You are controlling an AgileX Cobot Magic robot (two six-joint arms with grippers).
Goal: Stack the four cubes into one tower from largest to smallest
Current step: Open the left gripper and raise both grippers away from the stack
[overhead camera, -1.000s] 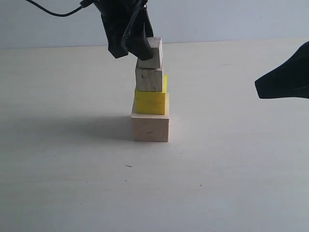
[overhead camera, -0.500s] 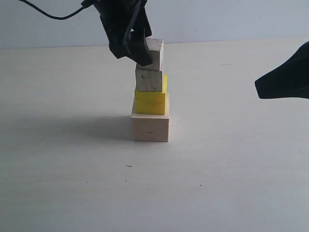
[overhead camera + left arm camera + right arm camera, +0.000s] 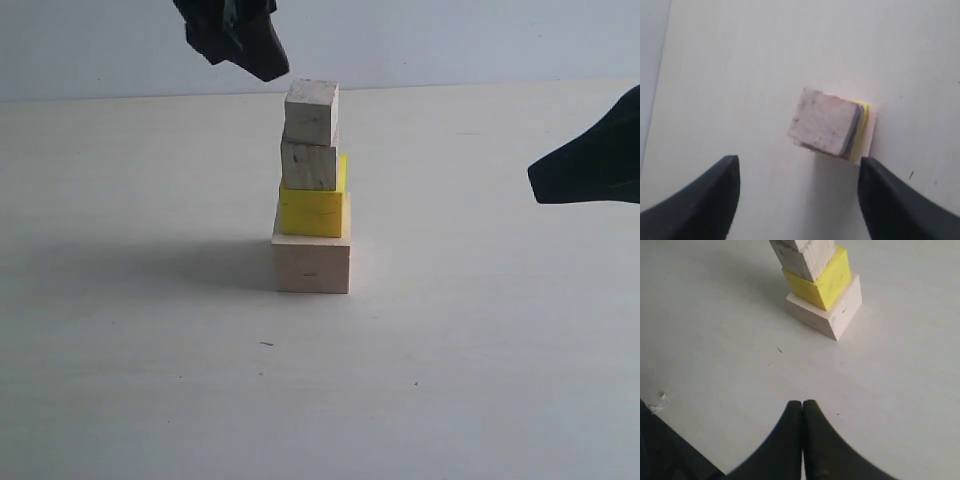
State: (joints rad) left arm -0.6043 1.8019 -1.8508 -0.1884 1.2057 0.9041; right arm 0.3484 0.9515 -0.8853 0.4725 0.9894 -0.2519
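Yellow cube (image 3: 313, 212), pale base cube (image 3: 311, 265)

My claw (image 3: 802, 407) is pressed shut and empty above the table (image 3: 715, 340), well apart from the tower (image 3: 821, 287): pale base cube (image 3: 845, 310), yellow cube (image 3: 832, 277), small cube (image 3: 807, 259), and a top cube (image 3: 799, 243) partly out of view.

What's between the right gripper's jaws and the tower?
Only bare table and a tiny dark speck, in the right wrist view, between the right gripper, jaws shut, and the tower.
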